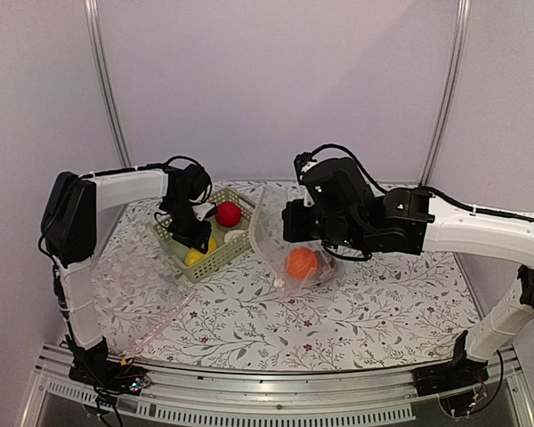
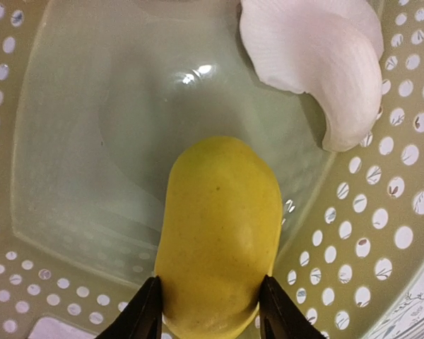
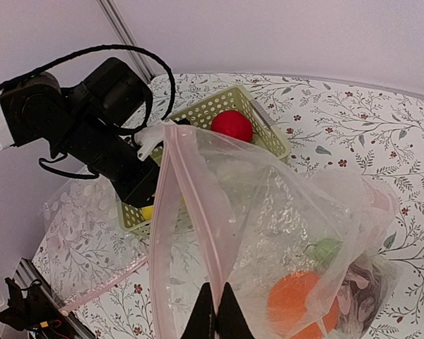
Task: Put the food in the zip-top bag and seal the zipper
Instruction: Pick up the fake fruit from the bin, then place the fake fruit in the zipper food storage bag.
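Note:
My right gripper (image 3: 216, 311) is shut on the pale pink zipper strip (image 3: 198, 233) of the clear zip-top bag (image 3: 283, 205) and holds its mouth up and open toward the basket. In the bag lie an orange fruit (image 3: 304, 300), a green piece (image 3: 326, 251) and something dark maroon (image 3: 371, 286). The bag (image 1: 269, 233) and orange fruit (image 1: 302, 262) also show from above, by my right gripper (image 1: 289, 233). My left gripper (image 2: 210, 318) is down in the light green basket (image 2: 403, 212), its fingers pressed on both sides of the yellow fruit (image 2: 219, 226). A white piece (image 2: 318, 63) lies beside it. The red ball (image 1: 229, 213) sits in the basket's far part.
The basket (image 1: 215, 267) stands left of centre on the flowered tablecloth. A second clear plastic bag with a pink strip (image 1: 133, 285) lies flat at the front left. Metal posts and pale walls stand behind. The left arm (image 3: 92, 134) reaches over the basket close to the held bag's mouth.

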